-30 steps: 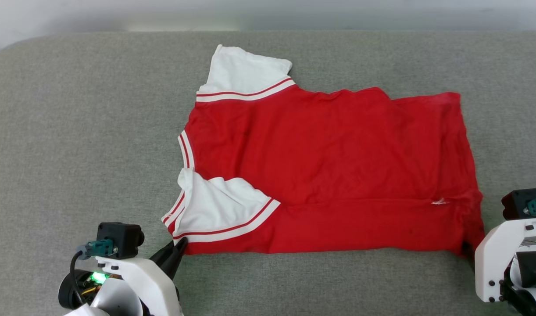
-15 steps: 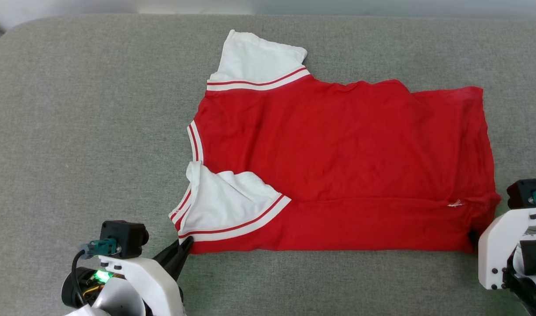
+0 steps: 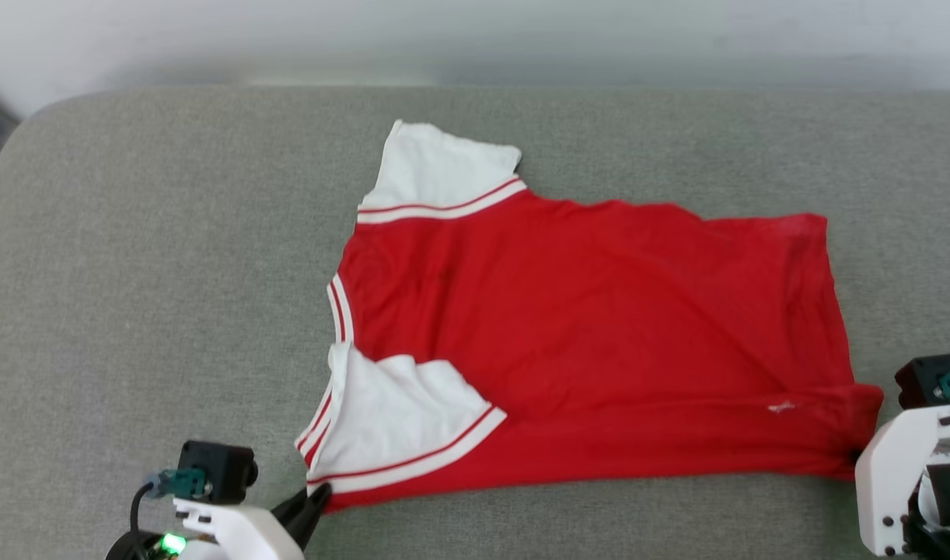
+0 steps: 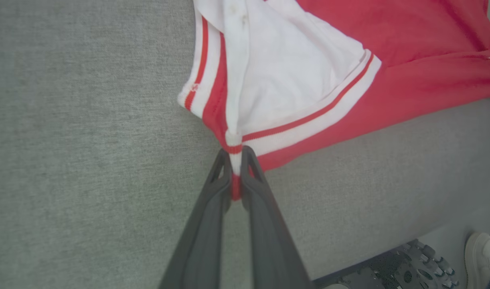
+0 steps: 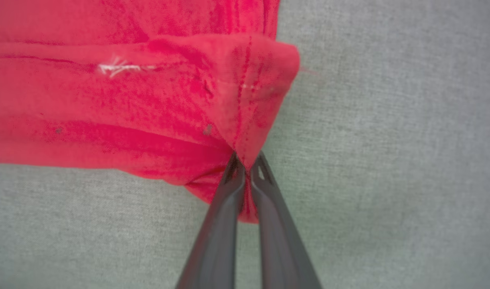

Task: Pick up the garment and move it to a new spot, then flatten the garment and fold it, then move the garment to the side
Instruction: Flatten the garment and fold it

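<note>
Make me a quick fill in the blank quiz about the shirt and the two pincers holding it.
1. The garment has ____ sleeves.
2. The left pincer is ____ on the garment's striped corner.
3. The right pincer pinches a hem corner that is plain ____.
4. The garment rests on a ____ padded surface.

Missing words: white; shut; red; grey.
</note>
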### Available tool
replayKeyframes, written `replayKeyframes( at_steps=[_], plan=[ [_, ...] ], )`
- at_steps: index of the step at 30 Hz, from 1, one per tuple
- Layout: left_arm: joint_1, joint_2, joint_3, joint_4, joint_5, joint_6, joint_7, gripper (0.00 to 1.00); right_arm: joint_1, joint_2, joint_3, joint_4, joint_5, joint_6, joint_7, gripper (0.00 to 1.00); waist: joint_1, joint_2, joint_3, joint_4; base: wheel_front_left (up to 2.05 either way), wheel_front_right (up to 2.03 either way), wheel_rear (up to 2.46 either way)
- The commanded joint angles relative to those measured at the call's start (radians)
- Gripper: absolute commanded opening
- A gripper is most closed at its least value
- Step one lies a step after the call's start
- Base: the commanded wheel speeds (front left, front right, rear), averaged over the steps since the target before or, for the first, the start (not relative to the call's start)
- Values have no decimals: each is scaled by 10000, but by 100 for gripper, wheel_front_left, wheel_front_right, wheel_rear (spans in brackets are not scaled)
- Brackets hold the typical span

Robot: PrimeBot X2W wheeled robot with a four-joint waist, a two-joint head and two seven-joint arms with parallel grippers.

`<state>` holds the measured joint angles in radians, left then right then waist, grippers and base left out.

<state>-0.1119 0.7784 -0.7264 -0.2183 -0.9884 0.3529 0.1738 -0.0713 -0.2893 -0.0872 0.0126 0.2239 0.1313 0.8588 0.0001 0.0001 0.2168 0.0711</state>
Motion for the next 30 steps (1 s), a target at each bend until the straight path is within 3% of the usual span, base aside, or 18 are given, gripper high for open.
replayKeyframes(
  at_steps=[1,11,20,21,22,23,30],
  plan=[
    [195,151,19,-8,-37,24,-10,0,194,-104,-14,-143,110,-11,85,0,-1,-1,-197,-130,0,0,0],
    [1233,476,-46,-556,-495,39,-103,0,1742,109,-710,-1402,305,-11,765,0,-1,-1,-631,-234,0,0,0],
    [937,16,-224,294,-555,-289,-102,0,1492,449,-484,-501,-48,-11,149,0,-1,-1,-594,-361,0,0,0],
    [851,14,-251,435,-462,-383,-143,41,1466,486,-463,-355,-72,-11,113,0,-1,-1,-587,-374,0,0,0],
    [795,-55,-251,553,-423,-439,-245,100,1424,477,-413,-243,-120,-9,34,34,-1,-1,-584,-380,0,0,0],
    [778,-194,-192,679,-465,-513,-382,100,1349,455,-406,-157,-176,-11,-74,100,-1,-1,-589,-385,0,0,0],
    [642,-541,6,1523,-390,-940,-1197,100,1036,518,-383,202,8,-8,-969,100,-1,-1,-894,-402,0,0,0]
  ],
)
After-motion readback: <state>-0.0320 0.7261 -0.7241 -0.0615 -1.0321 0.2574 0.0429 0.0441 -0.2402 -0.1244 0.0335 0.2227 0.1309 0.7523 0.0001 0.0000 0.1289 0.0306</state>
